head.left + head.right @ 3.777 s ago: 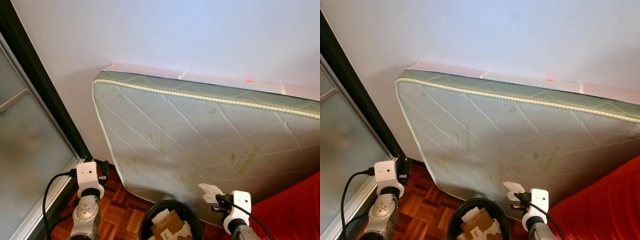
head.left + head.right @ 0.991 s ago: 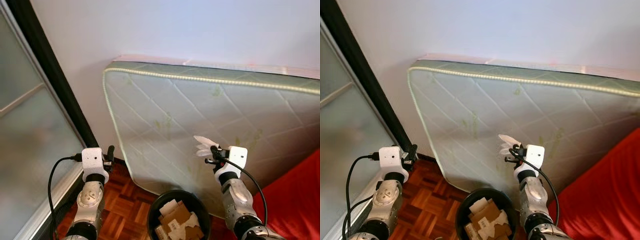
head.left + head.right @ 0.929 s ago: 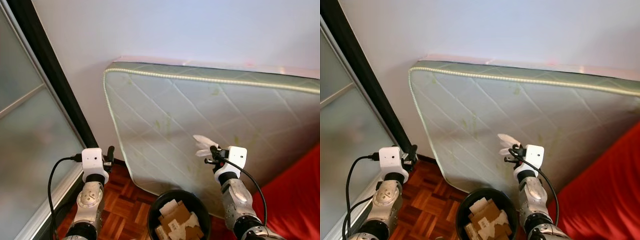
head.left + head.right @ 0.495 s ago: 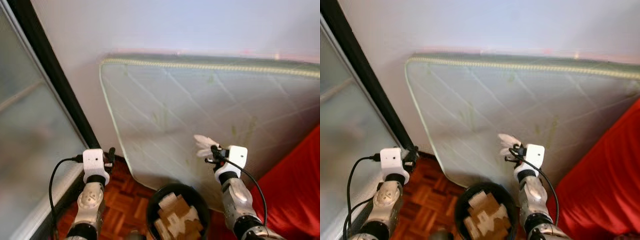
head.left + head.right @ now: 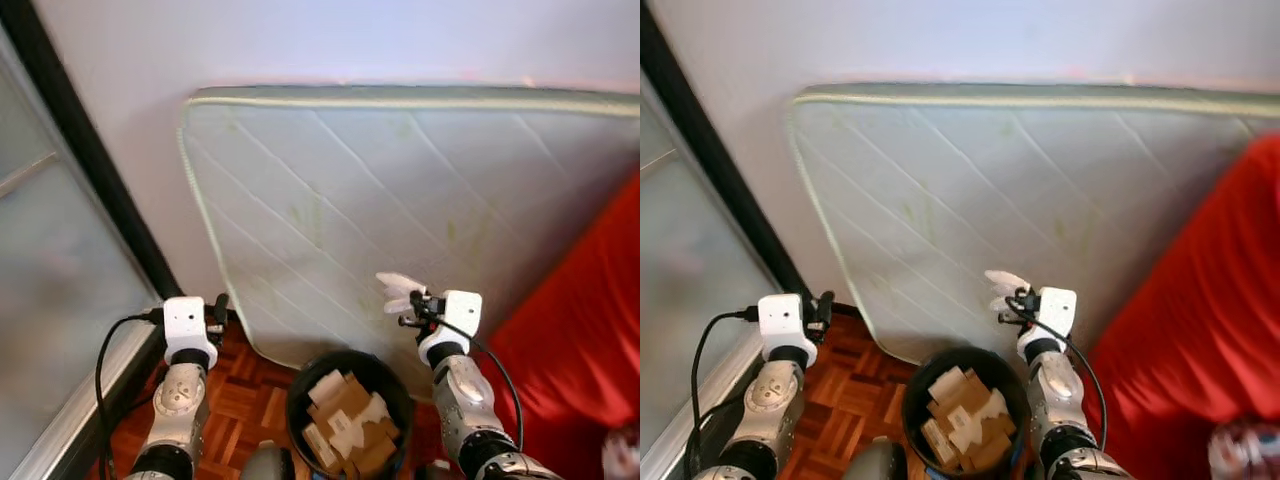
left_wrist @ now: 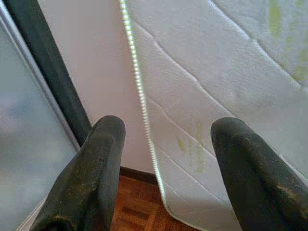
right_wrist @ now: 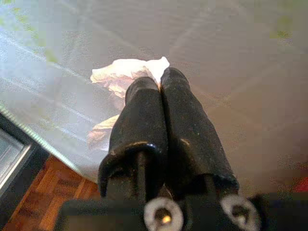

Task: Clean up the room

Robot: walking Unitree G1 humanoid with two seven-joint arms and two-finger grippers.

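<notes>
Right claw (image 5: 408, 308) pinching crumpled white tissue (image 5: 397, 291) above round black waste bin (image 5: 300, 383), presumably for dropping; left claw (image 6: 166, 168) spread, idle beside it.

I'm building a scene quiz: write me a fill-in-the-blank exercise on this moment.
1. The right hand is shut on a crumpled white ____.
2. The black bin below holds pieces of ____.
3. The left hand has its fingers ____.
4. The mattress leans against the ____.

Missing: tissue; cardboard; open; wall
</notes>
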